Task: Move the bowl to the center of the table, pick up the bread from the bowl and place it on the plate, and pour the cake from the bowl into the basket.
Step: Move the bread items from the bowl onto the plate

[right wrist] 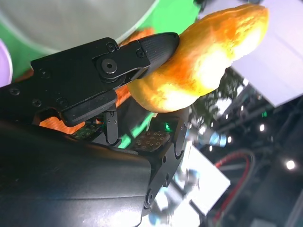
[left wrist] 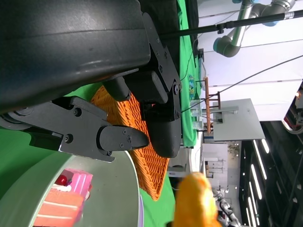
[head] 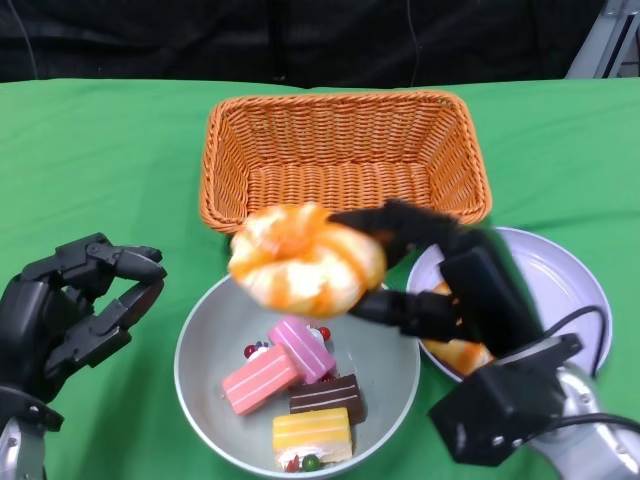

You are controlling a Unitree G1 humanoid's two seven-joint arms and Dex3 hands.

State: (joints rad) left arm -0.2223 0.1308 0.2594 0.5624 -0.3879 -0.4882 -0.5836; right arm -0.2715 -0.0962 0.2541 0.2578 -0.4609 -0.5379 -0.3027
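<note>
Head view: we record the right robot hand (head: 400,265) raised above the counter (head: 100,160), pinching the bread (head: 306,258) between its upper and lower fingers. The bread is a round, twisted bun, glazed orange-gold with paler cream patches; it is blurred in this view. It hangs off the fingertip side of the right robot hand, over the far rim of the bowl (head: 200,340) and just short of the basket (head: 345,150).

Right wrist view confirms the hold: one black finger (right wrist: 142,49) lies across the bread (right wrist: 208,56), whose crust shows orange fading to yellow-white.

The bowl is grey and sits below the held bread, between the two robot hands. Inside it we see the cake (head: 297,388) as several pieces: two pink striped slices, one dark brown slice, one yellow slice with small red and green toppings.

The plate (head: 560,280) is pale and lies beneath the right robot hand; a second orange piece (head: 460,352) rests on it, partly hidden by the fingers.

The left robot hand (head: 75,305) holds nothing, fingers curled but apart, beside the bowl.

The counter is covered in green cloth. The basket is orange wicker, rectangular. Behind the counter the backdrop is dark. Left wrist view shows ceiling strip lights, cables and a grey robot arm (left wrist: 236,33) in the room.
</note>
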